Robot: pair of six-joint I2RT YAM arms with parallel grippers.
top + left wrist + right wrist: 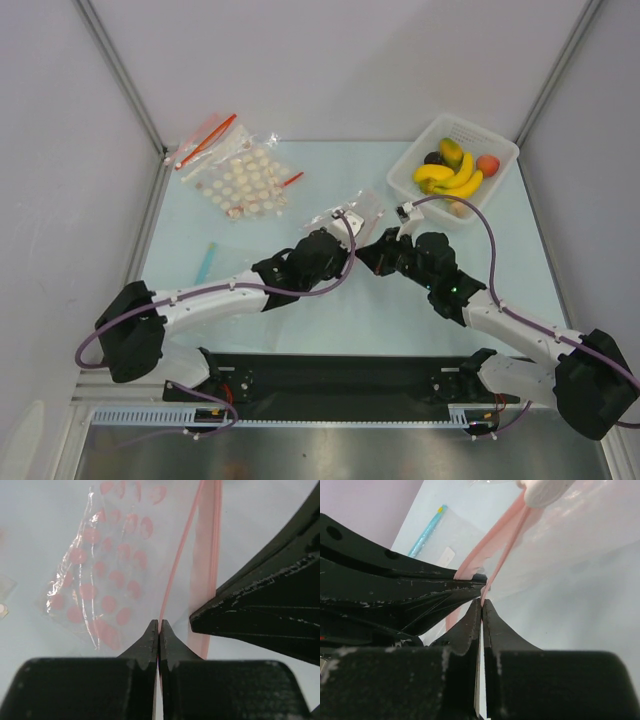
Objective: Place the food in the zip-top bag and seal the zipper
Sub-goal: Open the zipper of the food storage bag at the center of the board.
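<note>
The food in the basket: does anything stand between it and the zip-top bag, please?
No object lies between the food and the zip-top bag; only the right arm's cable arcs over that gap. The left gripper and right gripper are both shut on the zipper.

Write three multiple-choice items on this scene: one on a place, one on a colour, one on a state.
1. Where is the food?
A) in the basket
B) on the table
C) on an arm

2. What colour is the zipper?
A) blue
B) green
C) pink-red

3. What state is the left gripper in?
A) wide open
B) shut on the zipper
C) shut on a banana

Answers:
1 A: the top view shows the food lying inside the white basket.
2 C: the strip shows pink-red in both wrist views.
3 B: its fingertips meet with the strip pinched between them.
</note>
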